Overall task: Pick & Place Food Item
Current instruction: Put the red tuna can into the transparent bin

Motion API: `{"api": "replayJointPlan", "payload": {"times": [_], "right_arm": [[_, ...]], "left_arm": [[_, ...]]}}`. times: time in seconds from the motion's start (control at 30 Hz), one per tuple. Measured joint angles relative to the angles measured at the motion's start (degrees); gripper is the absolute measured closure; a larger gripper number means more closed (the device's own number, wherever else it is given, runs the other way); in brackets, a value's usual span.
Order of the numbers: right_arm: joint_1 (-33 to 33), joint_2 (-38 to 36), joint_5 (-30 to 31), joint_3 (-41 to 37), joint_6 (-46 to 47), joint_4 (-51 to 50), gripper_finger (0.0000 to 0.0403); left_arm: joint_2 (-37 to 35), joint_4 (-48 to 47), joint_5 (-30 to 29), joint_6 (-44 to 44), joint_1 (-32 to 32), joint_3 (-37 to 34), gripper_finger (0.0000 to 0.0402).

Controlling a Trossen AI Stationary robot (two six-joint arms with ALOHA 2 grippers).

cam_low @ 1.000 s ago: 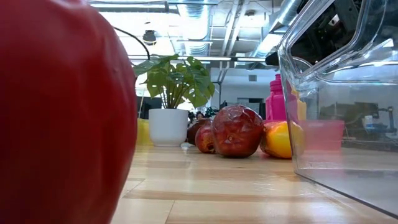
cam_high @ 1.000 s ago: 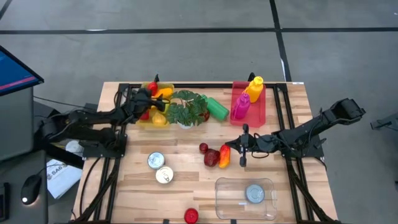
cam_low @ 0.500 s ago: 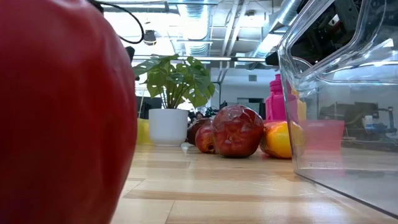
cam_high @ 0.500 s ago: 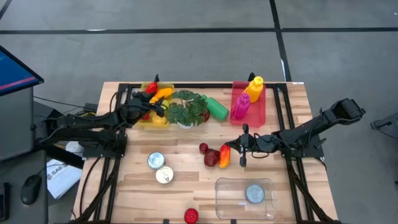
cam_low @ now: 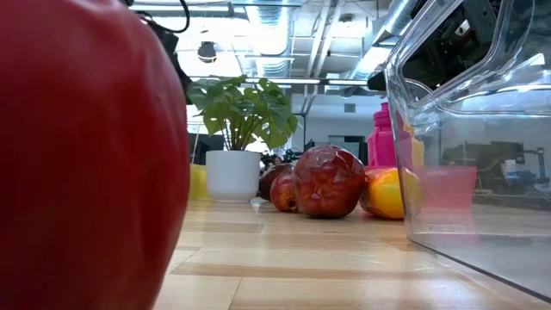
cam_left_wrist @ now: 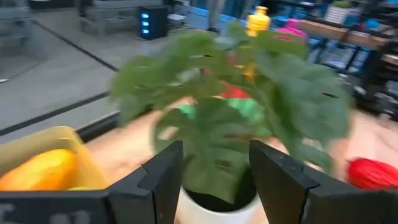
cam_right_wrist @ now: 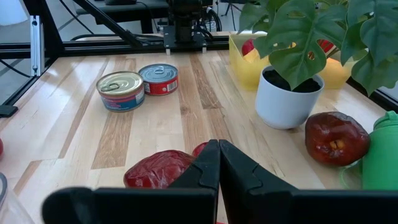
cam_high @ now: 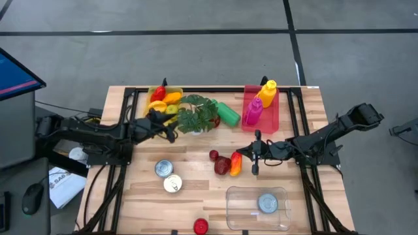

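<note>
- Left gripper is hovering just beside the potted plant, at the near edge of the yellow bin; its fingers are standing apart with nothing between them.
- Right gripper is resting over the desk, fingers pressed together, just beside the loose food.
- Orange-yellow pepper is lying near the desk's middle, long axis running toward the far edge, touching a dark red fruit.
- Clear container is sitting at the near edge, well apart from both grippers.
</note>
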Motion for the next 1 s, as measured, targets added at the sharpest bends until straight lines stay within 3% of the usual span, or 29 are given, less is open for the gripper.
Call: {"api": "replayJointPlan", "payload": {"times": [0.47,1.0], "right_arm": [[0.0,0.0,0.0,0.0,0.0,0.0,0.0403],[0.0,0.0,0.0,0.0,0.0,0.0,0.0403]], "left_arm": [[0.0,0.0,-0.1,-4.1,-12.5,0.0,0.0254],[0.0,0.0,0.0,-8.9,-30.9,0.0,0.0252]]}}
